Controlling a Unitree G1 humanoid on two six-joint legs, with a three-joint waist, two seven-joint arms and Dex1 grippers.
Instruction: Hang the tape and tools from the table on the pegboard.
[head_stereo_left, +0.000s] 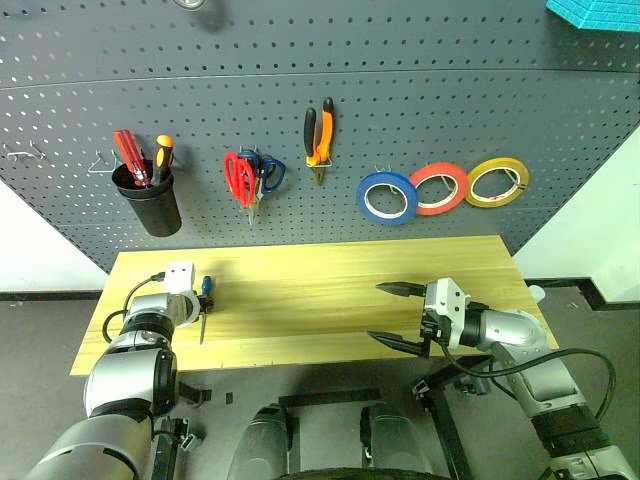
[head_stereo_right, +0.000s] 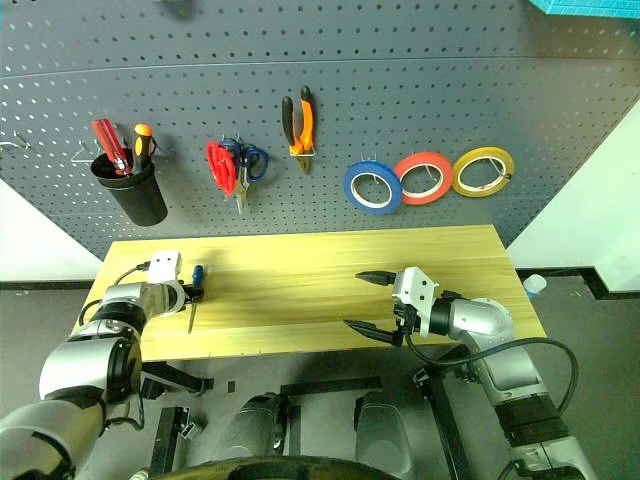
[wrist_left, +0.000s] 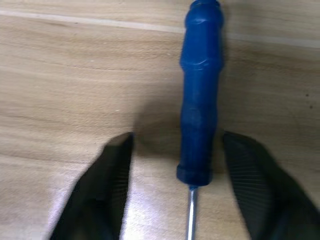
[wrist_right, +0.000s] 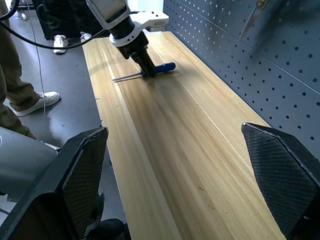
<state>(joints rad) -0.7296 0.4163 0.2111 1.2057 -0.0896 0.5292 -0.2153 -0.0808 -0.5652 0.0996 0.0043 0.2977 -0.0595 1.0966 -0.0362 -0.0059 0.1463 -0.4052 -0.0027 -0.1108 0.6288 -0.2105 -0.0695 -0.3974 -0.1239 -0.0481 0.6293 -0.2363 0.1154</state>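
Note:
The slim blue-handled screwdriver (wrist_left: 200, 90) lies on the wooden table (head_stereo_left: 330, 290) near its left end, blade toward the front edge. My left gripper (wrist_left: 177, 137) reaches down over it and is open, one black finger on each side of the handle's lower end; a gap shows on one side. The right gripper (head_stereo_left: 375, 312) hovers wide open over the table's front right, holding nothing. On the pegboard (head_stereo_left: 450, 100) hang the blue tape (head_stereo_left: 387, 197), the red-handled scissors (head_stereo_left: 238, 178) and the orange-and-black pliers (head_stereo_left: 319, 135).
A black cup (head_stereo_left: 150, 205) with red and orange-topped screwdrivers hangs at the pegboard's left. Blue-handled scissors (head_stereo_left: 270, 172) hang beside the red ones. A red roll (head_stereo_left: 440, 188) and a yellow roll (head_stereo_left: 497, 182) hang right of the blue tape. A person's legs (wrist_right: 20, 75) stand past the table's left end.

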